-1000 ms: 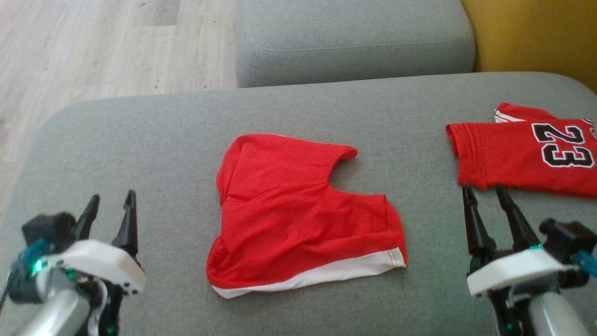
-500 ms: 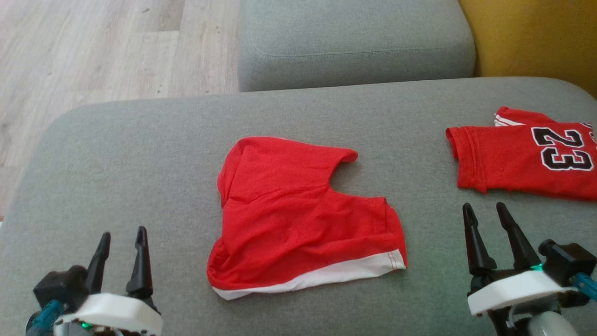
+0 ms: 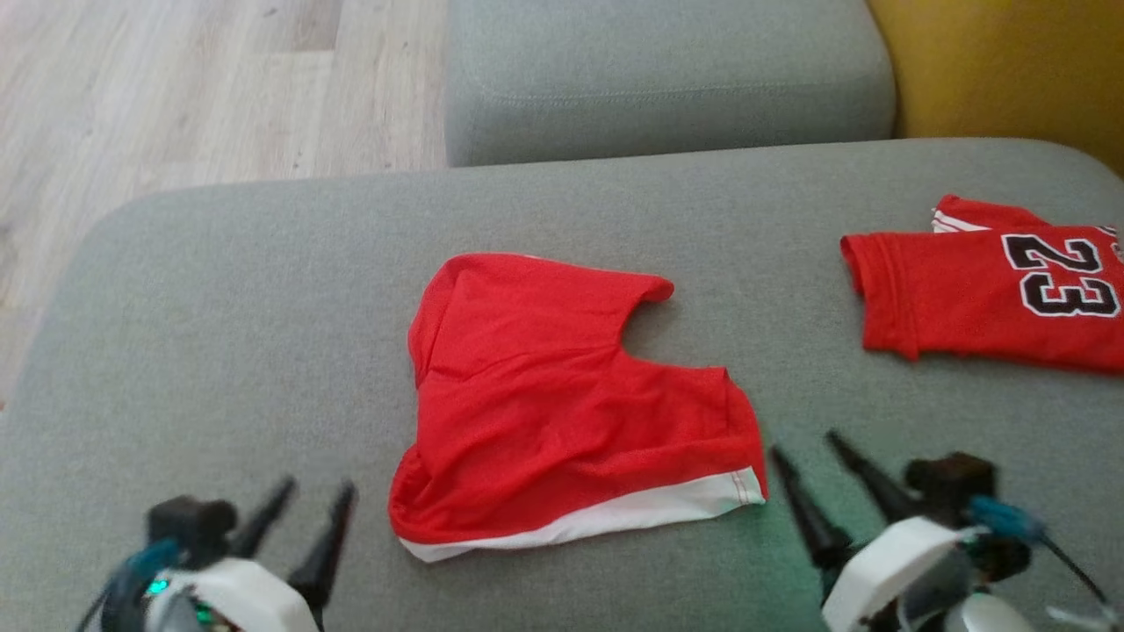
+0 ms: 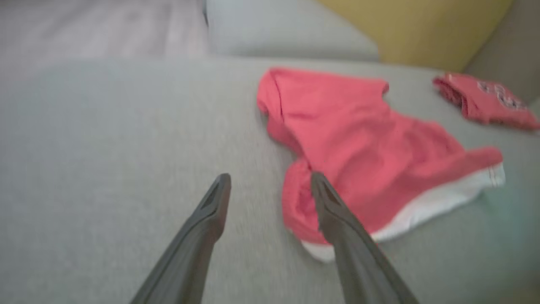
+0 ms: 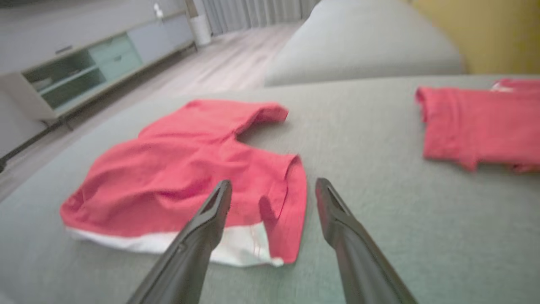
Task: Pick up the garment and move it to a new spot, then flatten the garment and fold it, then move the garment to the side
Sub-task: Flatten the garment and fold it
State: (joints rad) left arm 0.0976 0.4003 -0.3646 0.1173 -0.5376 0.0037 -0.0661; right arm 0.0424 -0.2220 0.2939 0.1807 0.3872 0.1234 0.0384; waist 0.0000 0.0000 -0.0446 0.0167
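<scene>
left gripper (image 3: 320,484) and right gripper (image 3: 801,443) both wide open, holding nothing, red shorts (image 3: 562,404) lying on the sofa (image 3: 219,307) between them, jersey (image 3: 983,290) ahead of the right gripper.

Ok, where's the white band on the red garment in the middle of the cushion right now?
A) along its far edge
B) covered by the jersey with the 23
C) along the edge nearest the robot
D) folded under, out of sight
C: on the red garment, the white band runs along the edge nearest the robot, plainly in sight in the head view.
</scene>
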